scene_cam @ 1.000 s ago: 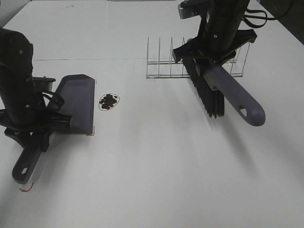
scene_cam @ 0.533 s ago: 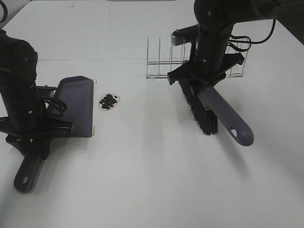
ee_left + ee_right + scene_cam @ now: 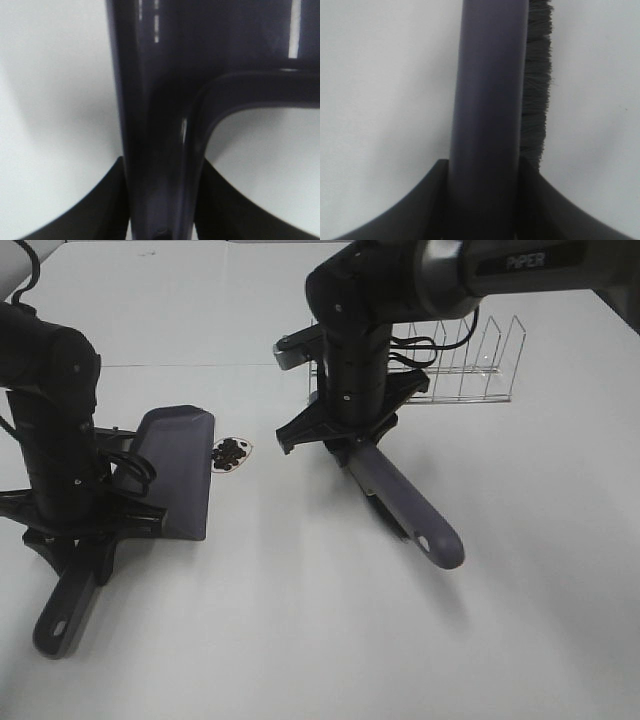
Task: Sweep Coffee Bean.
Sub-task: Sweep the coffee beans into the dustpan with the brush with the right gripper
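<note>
The coffee beans lie in a small dark cluster on the white table, just right of the dustpan's lip. My left gripper is shut on the dark grey dustpan at its handle, which fills the left wrist view. My right gripper is shut on the brush's grey handle, held right of the beans and apart from them. In the right wrist view the brush handle shows with black bristles along one side. In the exterior high view the bristles are mostly hidden under the handle.
A clear wire rack stands at the back right, behind the right arm. A thin dark line runs across the white table behind the dustpan.
My right arm has carried the brush leftward from in front of the rack to just right of the beans. My left arm has shifted the dustpan slightly right, up to the beans.
</note>
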Robot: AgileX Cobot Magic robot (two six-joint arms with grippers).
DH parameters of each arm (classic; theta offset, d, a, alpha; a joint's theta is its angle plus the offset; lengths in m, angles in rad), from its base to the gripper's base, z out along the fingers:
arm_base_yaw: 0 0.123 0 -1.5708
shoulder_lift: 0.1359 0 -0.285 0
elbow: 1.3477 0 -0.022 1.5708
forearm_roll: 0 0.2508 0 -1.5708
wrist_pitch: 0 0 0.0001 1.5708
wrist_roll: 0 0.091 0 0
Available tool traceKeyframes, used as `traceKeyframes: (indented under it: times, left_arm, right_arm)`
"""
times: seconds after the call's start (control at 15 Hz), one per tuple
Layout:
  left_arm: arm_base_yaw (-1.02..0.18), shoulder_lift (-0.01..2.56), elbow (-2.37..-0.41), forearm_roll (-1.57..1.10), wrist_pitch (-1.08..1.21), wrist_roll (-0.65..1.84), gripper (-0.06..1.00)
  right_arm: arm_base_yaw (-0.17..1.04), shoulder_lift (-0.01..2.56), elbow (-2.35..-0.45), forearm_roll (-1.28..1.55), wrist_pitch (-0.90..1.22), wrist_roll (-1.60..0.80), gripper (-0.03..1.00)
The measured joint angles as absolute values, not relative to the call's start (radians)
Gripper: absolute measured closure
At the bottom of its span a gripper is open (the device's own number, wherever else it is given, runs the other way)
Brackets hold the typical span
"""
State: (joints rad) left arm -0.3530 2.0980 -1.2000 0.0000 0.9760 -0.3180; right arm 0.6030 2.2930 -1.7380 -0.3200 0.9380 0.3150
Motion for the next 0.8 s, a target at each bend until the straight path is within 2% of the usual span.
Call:
traceKeyframes:
  times: [0.4, 0.8]
  left_arm:
    - [-0.353, 2.099, -1.2, 0.0, 0.977, -0.314, 0.62]
    - [-0.353, 2.099, -1.2, 0.0, 0.984, -0.312, 0.62]
  right_arm:
    - [0.74, 2.504, -2.12, -0.177, 1.114, 0.247, 0.68]
    - [0.818, 2.541, -2.305, -0.074, 1.167, 0.243, 0.68]
